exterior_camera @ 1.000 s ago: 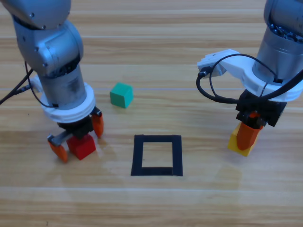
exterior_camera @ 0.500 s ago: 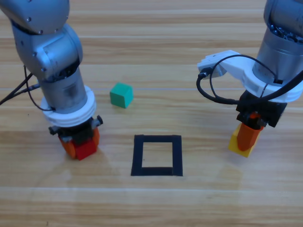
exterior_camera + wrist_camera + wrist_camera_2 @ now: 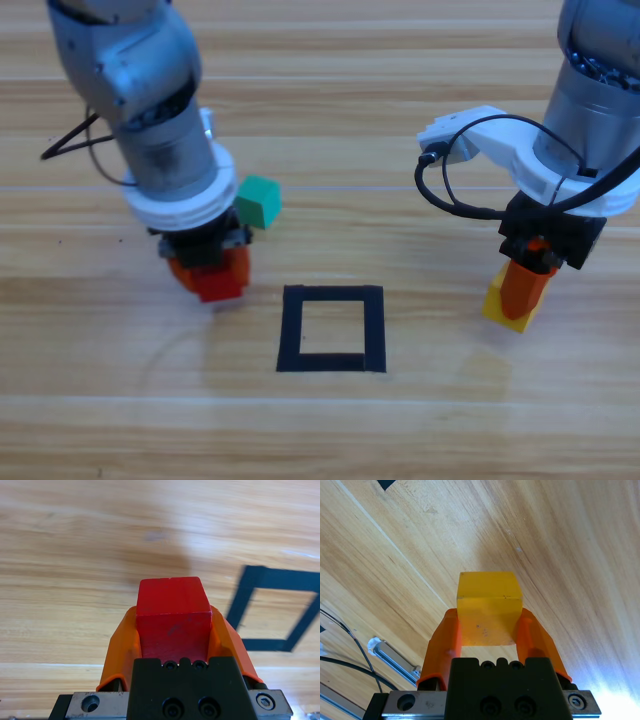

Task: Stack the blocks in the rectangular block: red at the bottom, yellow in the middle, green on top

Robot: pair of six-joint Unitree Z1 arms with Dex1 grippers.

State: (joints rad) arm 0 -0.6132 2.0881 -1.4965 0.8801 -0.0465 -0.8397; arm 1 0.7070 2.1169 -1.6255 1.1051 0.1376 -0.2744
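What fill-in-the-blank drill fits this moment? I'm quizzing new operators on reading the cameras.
1. The left gripper is shut on the ____ cube.
2. The right gripper is shut on the ____ cube.
3. The green cube sits on the table, ____ the black tape rectangle.
4. The number of cubes inside the tape rectangle is ____.

Missing words: red; yellow; outside; zero.
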